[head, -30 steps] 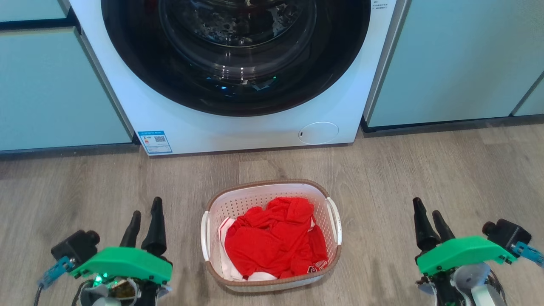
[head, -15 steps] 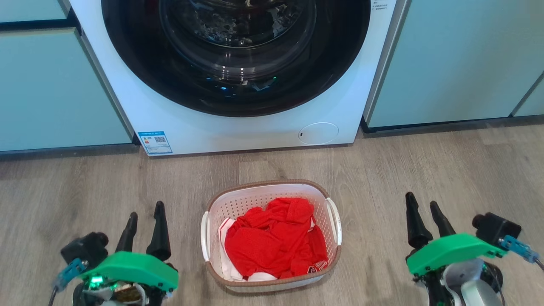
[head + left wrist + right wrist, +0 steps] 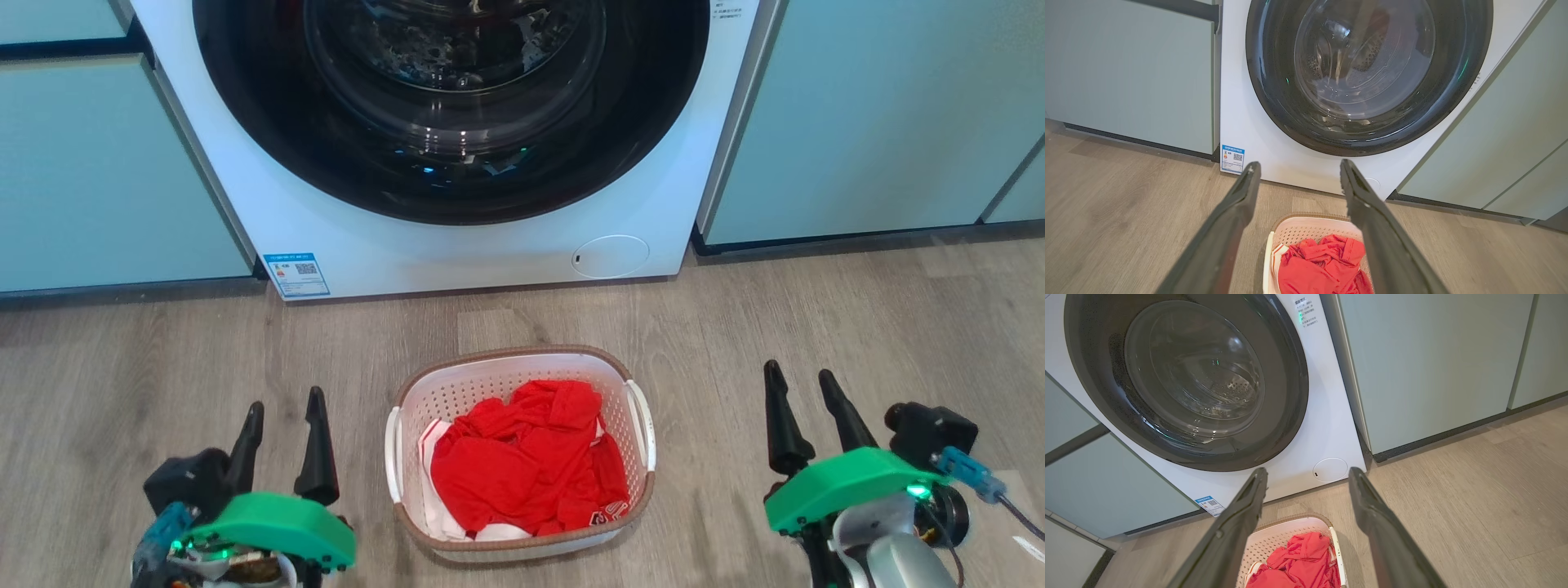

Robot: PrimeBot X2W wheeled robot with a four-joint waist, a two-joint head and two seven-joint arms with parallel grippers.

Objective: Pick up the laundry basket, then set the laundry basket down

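Note:
The laundry basket (image 3: 457, 392) stands on the wooden floor in front of the washing machine; it is white and perforated with a brown rim, white side handles and red clothes (image 3: 522, 465) inside. My left gripper (image 3: 285, 397) hovers open to its left, apart from it. To the basket's right my right gripper (image 3: 798, 372) is open too, not touching it. Between the fingers of the left gripper (image 3: 1297, 167), the left wrist view catches the basket (image 3: 1302, 228). The right wrist view has the basket (image 3: 1282, 535) low between the spread fingers of the right gripper (image 3: 1306, 473).
A white washing machine (image 3: 457, 245) with a dark round door stands just behind the basket. Pale green cabinets (image 3: 882, 114) flank it on both sides. Bare wooden floor (image 3: 898, 327) lies to the left and right of the basket.
Both grippers have drifted inward toward the basket; the left has sunk lower in the head view, the right has risen a little. The basket has not moved.

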